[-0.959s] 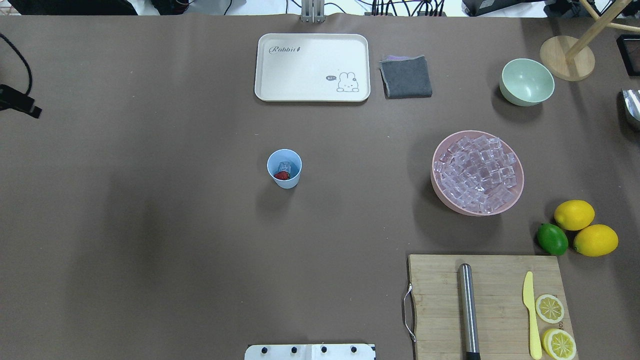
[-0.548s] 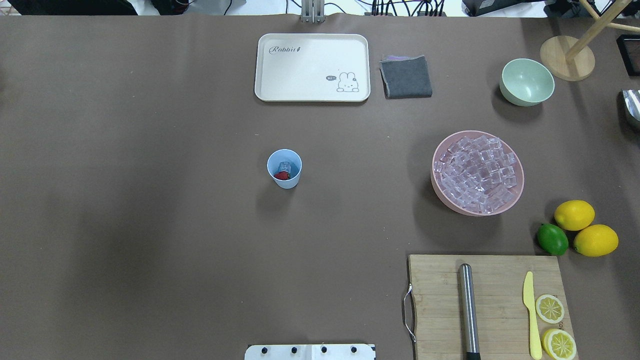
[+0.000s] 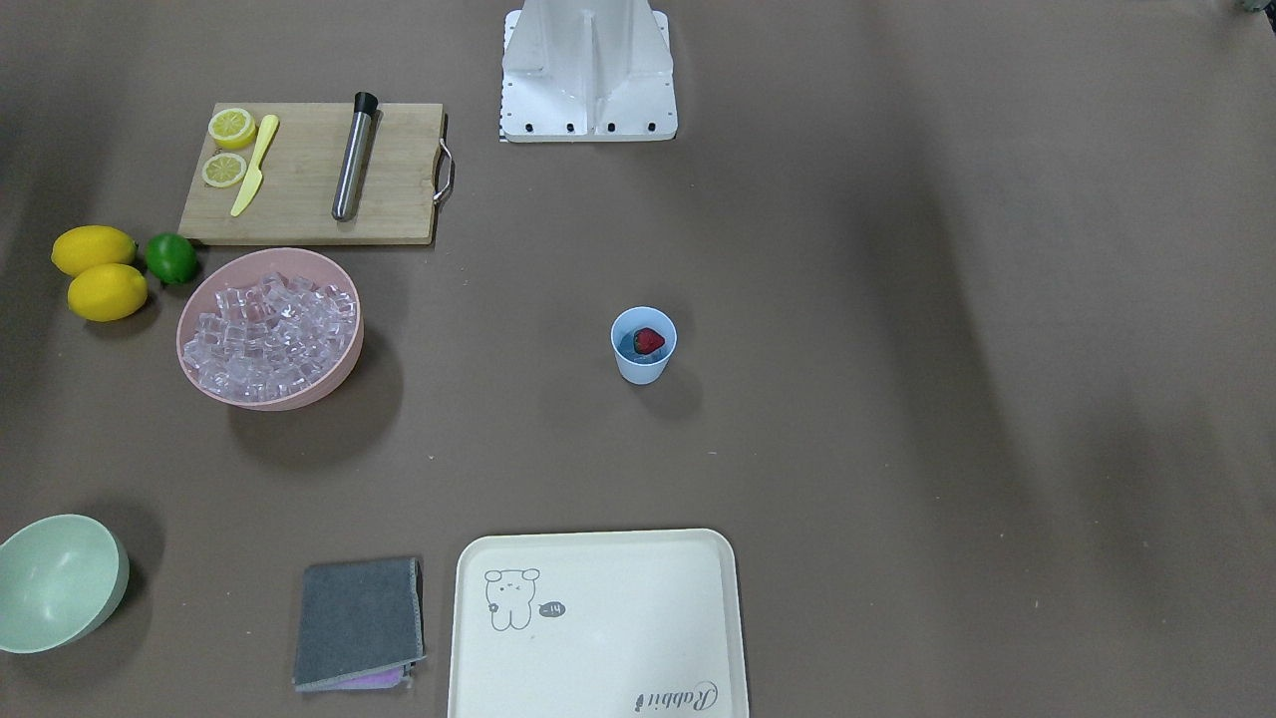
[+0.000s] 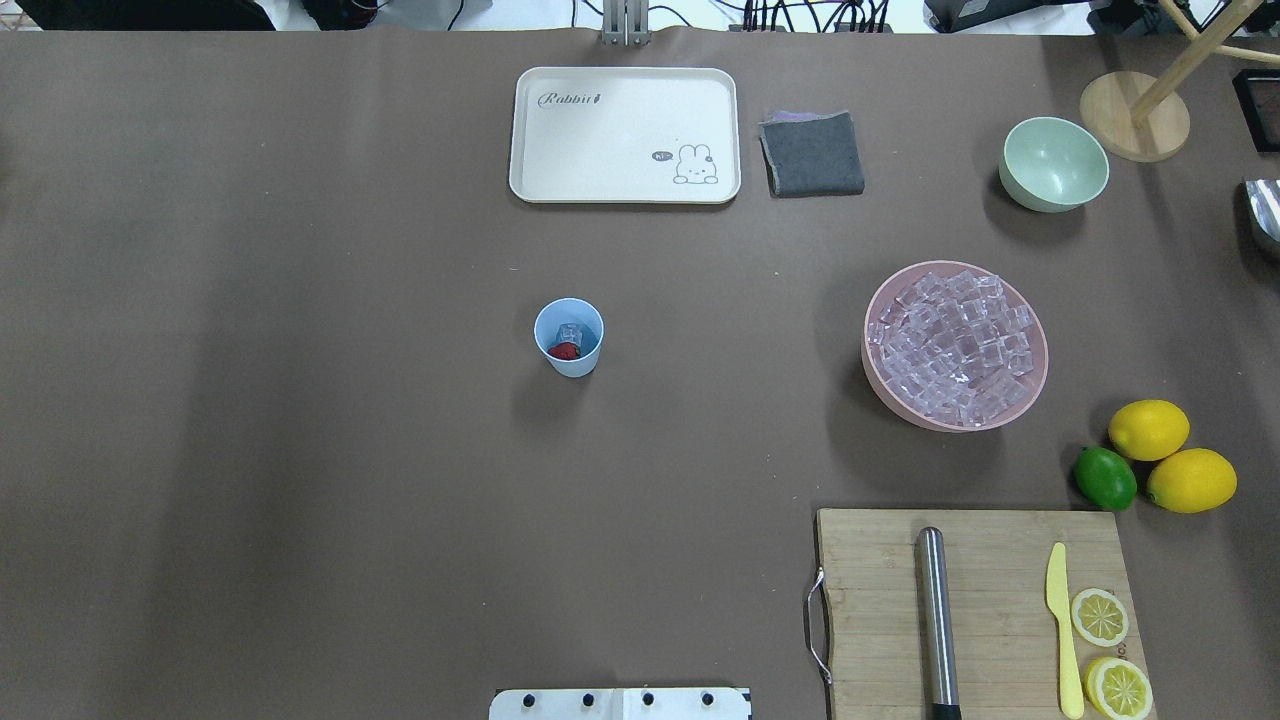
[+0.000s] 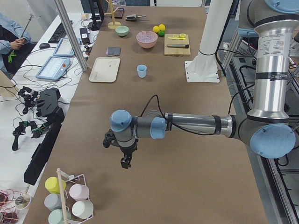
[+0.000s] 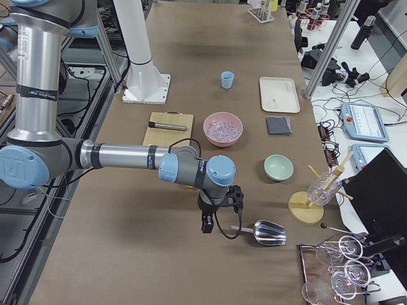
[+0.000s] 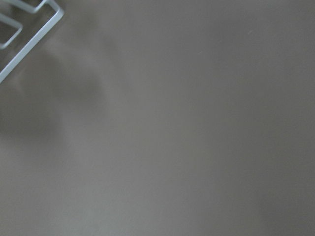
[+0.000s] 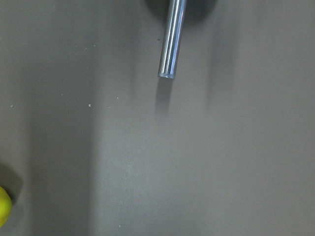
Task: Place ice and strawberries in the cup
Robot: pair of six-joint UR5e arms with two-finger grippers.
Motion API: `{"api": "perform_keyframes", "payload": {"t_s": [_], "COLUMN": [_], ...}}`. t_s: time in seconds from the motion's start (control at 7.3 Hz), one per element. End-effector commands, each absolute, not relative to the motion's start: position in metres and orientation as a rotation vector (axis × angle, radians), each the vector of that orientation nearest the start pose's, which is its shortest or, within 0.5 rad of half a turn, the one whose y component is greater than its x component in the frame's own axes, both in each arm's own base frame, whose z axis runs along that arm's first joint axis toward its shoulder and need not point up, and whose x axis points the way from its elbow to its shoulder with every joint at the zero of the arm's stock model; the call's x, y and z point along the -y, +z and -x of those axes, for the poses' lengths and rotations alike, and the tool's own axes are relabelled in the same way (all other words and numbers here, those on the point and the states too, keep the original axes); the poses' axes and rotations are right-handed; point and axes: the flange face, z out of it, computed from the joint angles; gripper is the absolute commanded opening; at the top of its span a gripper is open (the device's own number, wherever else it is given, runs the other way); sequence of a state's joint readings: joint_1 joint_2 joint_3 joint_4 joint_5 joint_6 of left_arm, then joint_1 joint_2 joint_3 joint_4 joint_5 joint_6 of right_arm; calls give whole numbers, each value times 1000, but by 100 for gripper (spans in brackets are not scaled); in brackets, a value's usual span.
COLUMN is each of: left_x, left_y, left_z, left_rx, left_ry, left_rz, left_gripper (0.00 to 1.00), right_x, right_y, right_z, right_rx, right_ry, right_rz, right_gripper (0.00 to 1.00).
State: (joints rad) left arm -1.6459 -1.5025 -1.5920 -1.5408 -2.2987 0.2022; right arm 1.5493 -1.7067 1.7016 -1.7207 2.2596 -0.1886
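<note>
Left fingers [image 5: 124, 163], right fingers [image 6: 205, 224], far from cup [image 4: 575, 366]

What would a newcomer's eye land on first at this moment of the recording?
The pink bowl heaped with ice on the robot's right stands out first, with two yellow lemons and a green lime just beside it. Mid-table, the small light-blue cup holds a red strawberry and some ice. The left gripper and right gripper hang at opposite table ends, far from the cup.
</note>
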Motion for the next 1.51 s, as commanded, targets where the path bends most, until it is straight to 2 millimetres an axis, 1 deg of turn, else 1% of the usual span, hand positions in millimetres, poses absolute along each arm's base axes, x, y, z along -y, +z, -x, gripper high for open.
{"api": "perform_keyframes", "payload": {"t_s": [0.0, 0.41, 0.55, 0.69, 1.1, 1.37], "left_x": [444, 444, 442, 443, 438, 438], "left_y": [692, 688, 686, 684, 691, 692], "left_z": [112, 112, 111, 111, 111, 111], "left_rx": [-734, -733, -734, -733, -735, -735], "left_ry": [60, 65, 68, 70, 64, 64], "left_rz": [-25, -34, -39, -44, -29, -28], "left_gripper": [98, 98, 97, 98, 98, 97], "right_x": [423, 424, 425, 424, 423, 421], "right_y": [677, 675, 675, 677, 682, 683], "right_z": [-61, -61, -61, -61, -61, -61], "right_rx": [698, 698, 695, 695, 694, 695], "right_ry": [-149, -150, -155, -159, -160, -159], "right_rz": [89, 87, 74, 62, 67, 68], "right_gripper": [100, 100, 100, 100, 100, 100]}}
